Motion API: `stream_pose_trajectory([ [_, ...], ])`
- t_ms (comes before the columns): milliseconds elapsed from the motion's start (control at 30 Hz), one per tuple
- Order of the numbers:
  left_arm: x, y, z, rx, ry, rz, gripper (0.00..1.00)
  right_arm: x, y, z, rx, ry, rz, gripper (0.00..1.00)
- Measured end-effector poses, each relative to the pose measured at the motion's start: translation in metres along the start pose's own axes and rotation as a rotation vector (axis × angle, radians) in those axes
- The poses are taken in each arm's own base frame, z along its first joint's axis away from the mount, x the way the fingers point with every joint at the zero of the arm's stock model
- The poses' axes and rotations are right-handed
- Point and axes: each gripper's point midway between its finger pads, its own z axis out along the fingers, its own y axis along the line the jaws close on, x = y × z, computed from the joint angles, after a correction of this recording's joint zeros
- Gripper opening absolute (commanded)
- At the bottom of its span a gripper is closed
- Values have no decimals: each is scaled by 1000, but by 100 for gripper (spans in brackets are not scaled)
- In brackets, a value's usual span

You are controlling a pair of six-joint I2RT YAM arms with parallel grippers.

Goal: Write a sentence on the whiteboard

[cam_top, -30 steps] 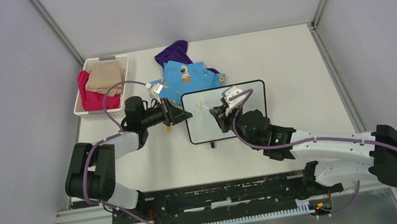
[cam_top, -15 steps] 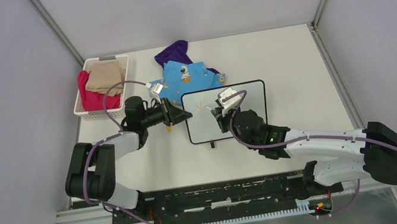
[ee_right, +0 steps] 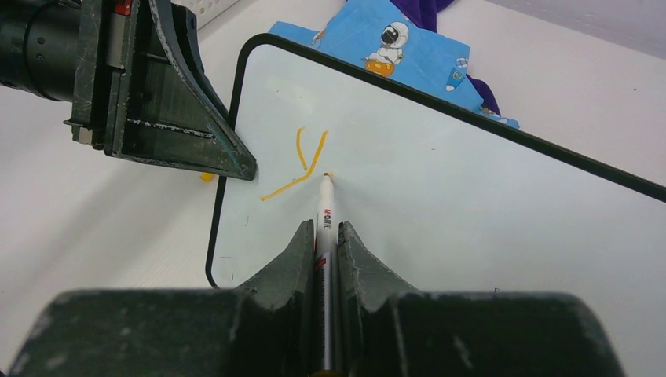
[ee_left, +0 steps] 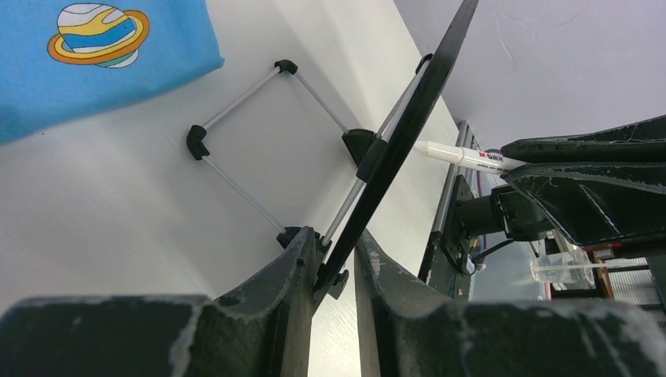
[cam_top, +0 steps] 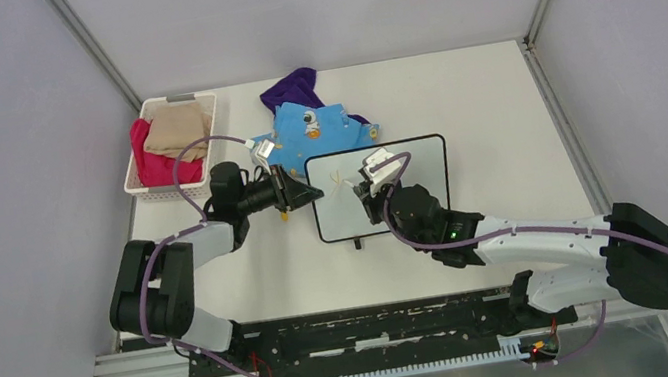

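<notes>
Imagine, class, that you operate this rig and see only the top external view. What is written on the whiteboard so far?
Observer: The right wrist view shows only a few orange-yellow strokes, shaped like a "y", near the left edge of the whiteboard.
Operator: Is the marker on the surface?
Observer: Its tip appears to meet the board beside those strokes. The right end effector is shut on the marker.
Operator: What steadies the board?
Observer: The left wrist view shows the left end effector shut on its edge, with a wire stand behind the tilted board.
</notes>
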Motion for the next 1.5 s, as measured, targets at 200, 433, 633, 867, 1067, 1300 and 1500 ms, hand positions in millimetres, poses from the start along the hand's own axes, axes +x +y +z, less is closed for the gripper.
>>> stream_pose_trajectory([
  [200, 0, 0, 0, 0, 0, 0, 30, 4, -1, -2, -4, 6, -1, 0],
  [433, 0, 0, 0, 0, -1, 1, 30, 11, -6, -8, 0, 14, -1, 0],
  [633, -1, 0, 0, -1, -2, 1, 30, 8, -10, -8, 9, 8, 6, 0],
  [867, -1, 0, 0, -2, -2, 2, 29, 5, -11, -7, 7, 4, 1, 0],
  [1067, -1, 0, 0, -2, -2, 2, 29, -1, -11, -3, 12, -3, -1, 0],
  [1300, -1, 0, 0, -2, -2, 2, 29, -2, -8, 1, 5, 1, -4, 0],
  [1500, -1, 0, 0, -2, -2, 1, 29, 0, -4, 2, -14, 7, -5, 0],
])
